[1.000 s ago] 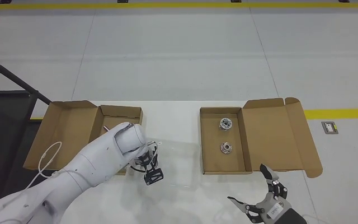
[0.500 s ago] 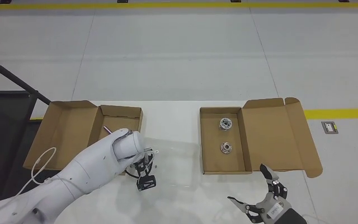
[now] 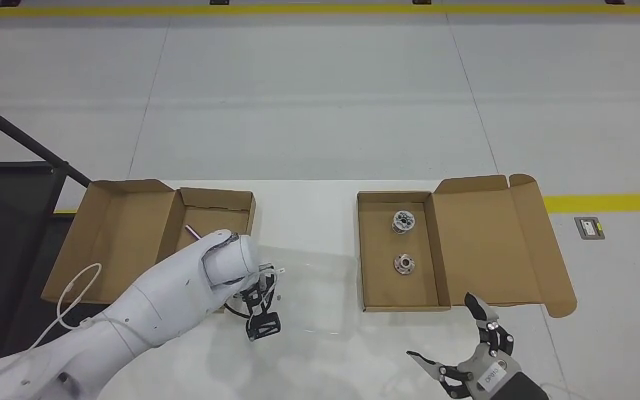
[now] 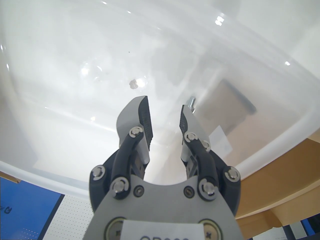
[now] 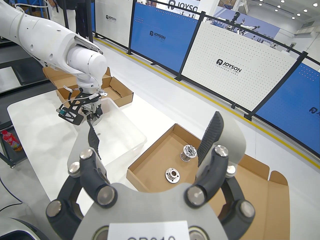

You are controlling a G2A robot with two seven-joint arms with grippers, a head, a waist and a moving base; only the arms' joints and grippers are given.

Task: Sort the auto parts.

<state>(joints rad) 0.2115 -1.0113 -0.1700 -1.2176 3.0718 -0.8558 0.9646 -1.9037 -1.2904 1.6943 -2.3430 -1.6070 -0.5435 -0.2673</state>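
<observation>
Two boxes, top view: brown cardboard with the flaps open, left box (image 3: 215, 212) and right box (image 3: 380, 250), sitting well apart on the white table (image 3: 330, 365).
Auto parts, top view: both are metal and in the right box. The hub-looking part (image 3: 402, 219) is toward the far end and the flanged ring (image 3: 404, 264) is nearer the robot, and they don't touch.
Clear tub, top view: the see-through plastic clear tub (image 3: 315, 290) sits between the boxes, closer to the left box.
Left arm, top view: the big white left arm (image 3: 190, 285) comes in over the clear tub's left end, wrist pointing down into it.
Right gripper, top view: the right gripper (image 3: 440, 326) hangs at the table's near edge, just off the right box's near corner, fingers spread wide with nothing in them.
Left gripper, left wrist view: the left gripper (image 4: 163, 106) is down inside the clear tub, jaws a modest gap apart, nothing between them.
Bolt, left wrist view: a small threaded bolt (image 4: 191, 100) sits right at one fingertip, outside the gap. Can't tell if it actually touches.
Speck, left wrist view: a tiny speck (image 4: 133, 83) lies on the tub floor ahead of the fingers.
Right wrist view: the right gripper is wide apart with both metal parts on the box floor beyond it. Farther off, the left gripper dips into the clear tub.
</observation>
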